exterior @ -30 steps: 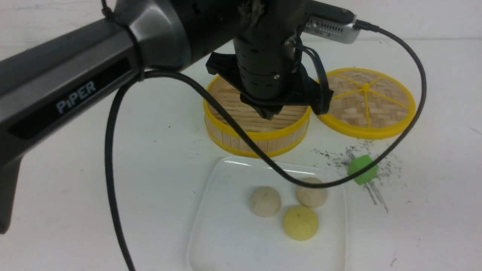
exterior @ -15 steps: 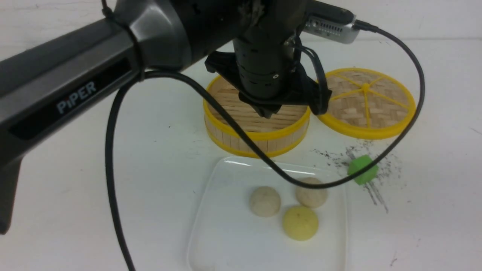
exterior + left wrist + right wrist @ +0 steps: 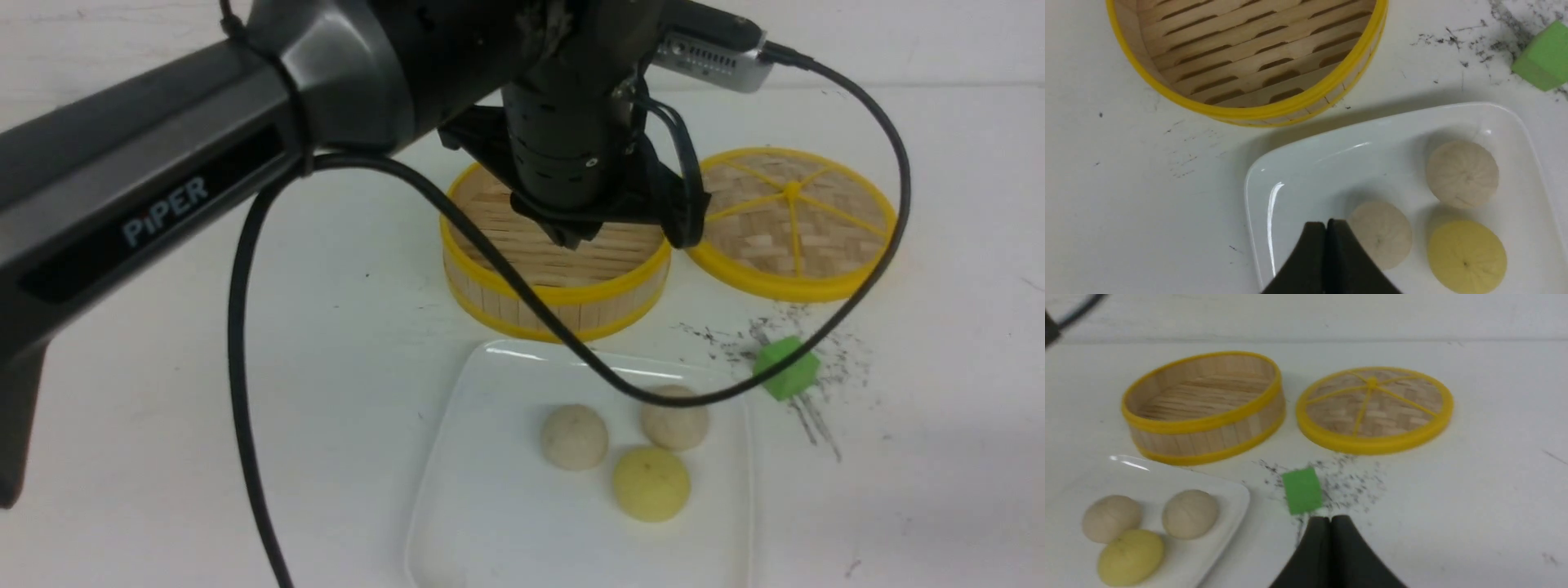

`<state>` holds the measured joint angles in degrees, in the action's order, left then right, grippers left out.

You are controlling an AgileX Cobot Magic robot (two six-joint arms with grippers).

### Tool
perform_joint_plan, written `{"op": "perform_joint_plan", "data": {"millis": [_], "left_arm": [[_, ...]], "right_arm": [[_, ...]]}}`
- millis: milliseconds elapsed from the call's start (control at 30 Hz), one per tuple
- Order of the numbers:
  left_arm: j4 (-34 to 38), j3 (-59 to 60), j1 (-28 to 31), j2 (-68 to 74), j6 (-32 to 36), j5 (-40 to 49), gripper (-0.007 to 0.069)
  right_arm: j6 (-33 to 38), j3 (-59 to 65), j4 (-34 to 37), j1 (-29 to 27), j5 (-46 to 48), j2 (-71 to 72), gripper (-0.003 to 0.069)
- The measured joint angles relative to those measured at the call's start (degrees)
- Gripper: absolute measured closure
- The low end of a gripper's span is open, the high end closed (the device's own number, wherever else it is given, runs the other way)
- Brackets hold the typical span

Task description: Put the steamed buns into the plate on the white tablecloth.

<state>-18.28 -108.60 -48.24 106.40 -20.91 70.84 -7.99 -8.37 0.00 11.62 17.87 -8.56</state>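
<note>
Two off-white steamed buns (image 3: 575, 437) (image 3: 674, 425) lie in the white square plate (image 3: 490, 506) on the white tablecloth (image 3: 343, 343), next to a yellow bun (image 3: 651, 483). They also show in the left wrist view (image 3: 1381, 233) (image 3: 1462, 174) and the right wrist view (image 3: 1111, 517) (image 3: 1190, 513). My left gripper (image 3: 569, 237) hangs shut and empty above the bamboo basket (image 3: 563, 286); its tips (image 3: 1326, 225) stand behind the plate (image 3: 1306, 171). My right gripper (image 3: 1330, 521) is shut and empty, low over the tablecloth, outside the front view.
The empty yellow-rimmed basket (image 3: 1204, 404) stands behind the plate. Its flat woven lid (image 3: 796, 220) lies to its right. A green cube (image 3: 785, 367) sits among black scuff marks right of the plate. A black cable (image 3: 245, 367) loops from my left arm over the plate.
My left gripper has risen slightly and drifted a little left over the basket. The buns and plate have not moved.
</note>
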Motion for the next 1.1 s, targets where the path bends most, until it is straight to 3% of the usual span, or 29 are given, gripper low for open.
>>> {"op": "perform_joint_plan", "data": {"millis": [233,767,933,1100], "left_arm": [[-1.6,0.1,0.0,-5.2,0.0,0.0,0.0608],[-2.6,0.5,0.0,-31.4,0.3,0.0,0.0606],[-2.8,8.0,0.0,-39.6,0.3,0.0,0.0606],[-2.2,29.1,0.0,-52.2,-1.8,-0.4,0.0606]], "right_arm": [[-0.1,9.6,-2.5,-5.9,0.9,6.5,0.0655],[-0.1,9.7,-2.8,-10.6,4.3,9.3,0.0643],[-0.1,9.7,-2.8,-10.6,4.4,9.3,0.0639],[-0.1,9.7,-2.9,-10.6,4.5,9.3,0.0639]]}}
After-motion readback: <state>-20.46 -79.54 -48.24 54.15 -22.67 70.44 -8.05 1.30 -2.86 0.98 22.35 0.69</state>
